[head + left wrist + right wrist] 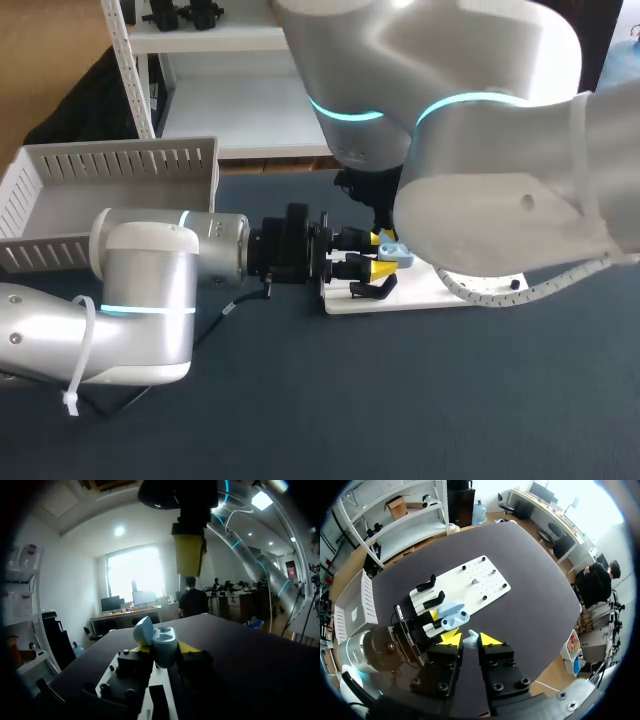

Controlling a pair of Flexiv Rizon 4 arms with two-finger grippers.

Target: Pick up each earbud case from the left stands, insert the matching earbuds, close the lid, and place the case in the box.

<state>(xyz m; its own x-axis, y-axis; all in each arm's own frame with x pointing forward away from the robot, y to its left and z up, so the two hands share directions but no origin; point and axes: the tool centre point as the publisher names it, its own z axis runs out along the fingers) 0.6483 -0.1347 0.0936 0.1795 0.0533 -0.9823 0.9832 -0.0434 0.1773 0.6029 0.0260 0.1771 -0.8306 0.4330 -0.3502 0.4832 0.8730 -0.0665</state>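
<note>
My left gripper (381, 256) lies level over the near end of the white board (430, 293), shut on a light blue earbud case (397, 256) whose lid stands open. In the left wrist view the case (164, 641) sits between both yellow tips, with its lid tilted back. My right arm (480, 180) hangs over it from above. In the right wrist view my right gripper (470, 641) is shut on a small light blue earbud (470, 637), a little above the open case (452, 615). Two black stands (431, 592) on the board (475, 577) are bare.
A white slatted box (120, 165) stands at the back left of the dark table, also in the right wrist view as the box (354, 605). A beaded cable from my right arm (490, 292) droops over the board's right end.
</note>
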